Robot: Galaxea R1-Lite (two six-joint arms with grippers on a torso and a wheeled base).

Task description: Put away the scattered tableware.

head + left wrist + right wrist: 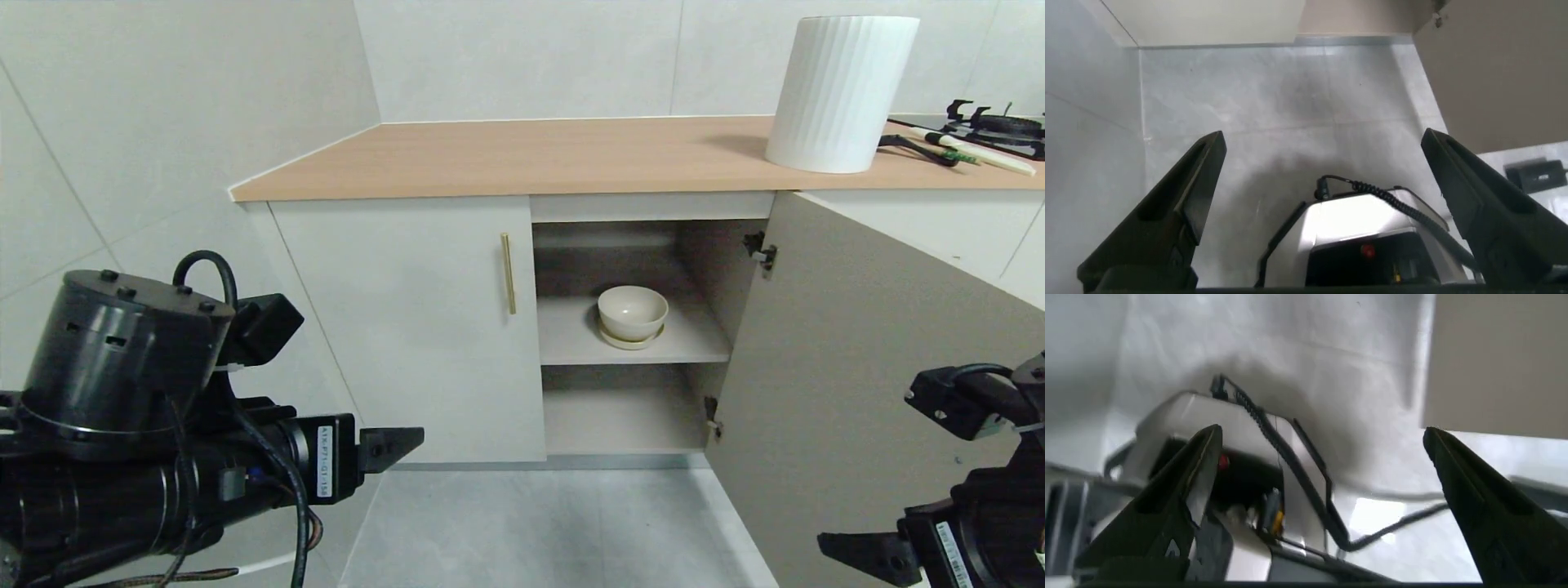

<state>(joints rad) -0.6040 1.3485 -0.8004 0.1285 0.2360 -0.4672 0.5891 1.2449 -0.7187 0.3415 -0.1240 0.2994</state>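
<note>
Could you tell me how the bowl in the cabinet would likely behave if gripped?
The bowl looks like glazed ceramic: probably rigid, slippery and chippable. It sits on a plate, so a push may shift both.

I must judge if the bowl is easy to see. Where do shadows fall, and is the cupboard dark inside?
Head view: the cupboard inside is dimmer than the countertop, yet the bowl on its plate shows plainly; the canister casts a soft shadow to its left. Left wrist view: the floor shows no glare.
</note>
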